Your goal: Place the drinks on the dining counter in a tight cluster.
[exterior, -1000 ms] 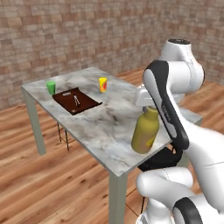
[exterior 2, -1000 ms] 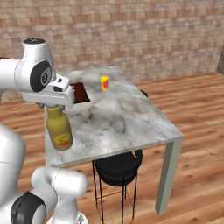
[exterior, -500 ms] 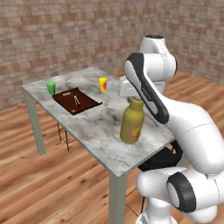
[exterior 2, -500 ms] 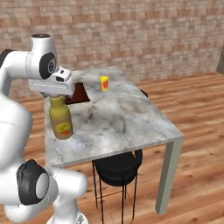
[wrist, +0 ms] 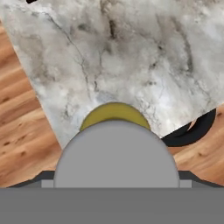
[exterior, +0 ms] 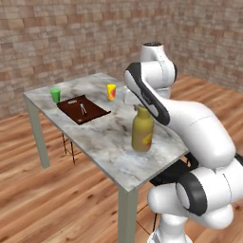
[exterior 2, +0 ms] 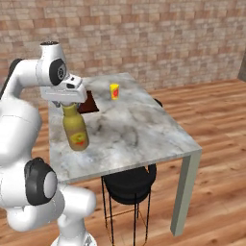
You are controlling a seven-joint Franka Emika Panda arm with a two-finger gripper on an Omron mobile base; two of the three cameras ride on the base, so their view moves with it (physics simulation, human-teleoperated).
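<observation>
- Yellow bottle held upright just above tabletop, near front edge, pincer at its cap.
- Pincer spread wide; cap is clamped.
- Risk: sideways retreat after release clips cap, topples bottle (tall, near edge).
- Yellow cup well apart.

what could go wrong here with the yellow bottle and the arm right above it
The tool sits at the neck of the tall yellow bottle, so lifting away at an angle after release might tip it. The bottle is held near the table's front edge, so a topple could send it to the floor. The yellow cup is the nearest cup, well apart, so a tight cluster is not formed yet.
</observation>
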